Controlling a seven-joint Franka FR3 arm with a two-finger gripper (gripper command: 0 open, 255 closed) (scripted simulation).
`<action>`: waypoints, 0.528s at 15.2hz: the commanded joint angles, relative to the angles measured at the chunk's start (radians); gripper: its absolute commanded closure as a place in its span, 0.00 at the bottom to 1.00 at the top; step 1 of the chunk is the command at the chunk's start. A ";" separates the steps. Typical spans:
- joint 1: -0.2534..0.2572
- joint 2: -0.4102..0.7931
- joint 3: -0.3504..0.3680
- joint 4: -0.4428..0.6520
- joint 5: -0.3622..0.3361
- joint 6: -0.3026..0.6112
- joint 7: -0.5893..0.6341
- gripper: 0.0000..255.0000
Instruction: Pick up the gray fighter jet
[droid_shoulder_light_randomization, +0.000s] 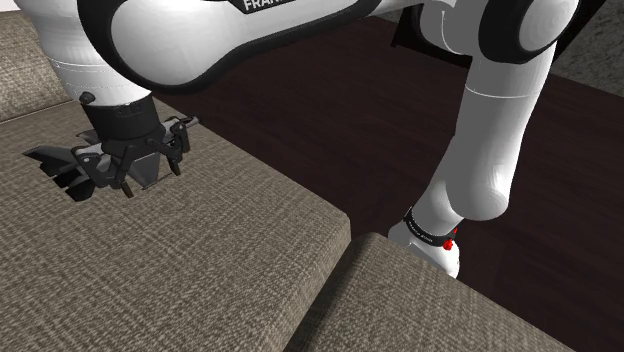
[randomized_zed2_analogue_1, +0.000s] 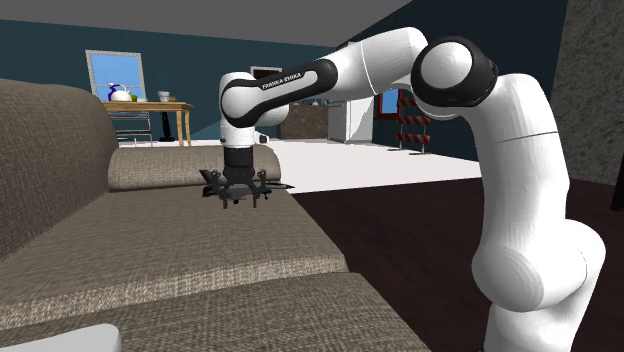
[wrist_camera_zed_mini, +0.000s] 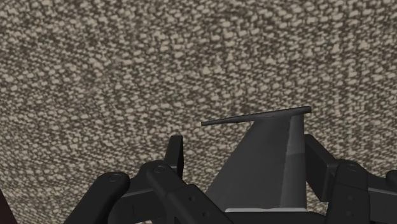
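In the shoulder view the gripper (droid_shoulder_light_randomization: 126, 172) is covering the middle of the fighter jet (droid_shoulder_light_randomization: 48, 160), so you are seeing little more than its wing at centre left. The arm (droid_shoulder_light_randomization: 490, 150) is running off the top edge. In the second exterior view, the items on the far table (randomized_zed2_analogue_1: 165, 105) at upper left are showing too small to name.

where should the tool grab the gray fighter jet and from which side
Grip the fighter jet across its wings, front edge to back edge, coming straight down from above. Its wings and tail spread wide and thin, but the wing fits inside the tool from front to back. The tool has the wing between its fingers here, over the sofa cushion.
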 joint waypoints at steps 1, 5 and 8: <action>0.000 0.000 0.000 0.000 0.000 0.000 0.000 1.00; -0.002 -0.003 0.000 -0.004 0.001 0.002 -0.001 1.00; 0.000 -0.007 0.002 0.031 0.005 -0.037 -0.004 1.00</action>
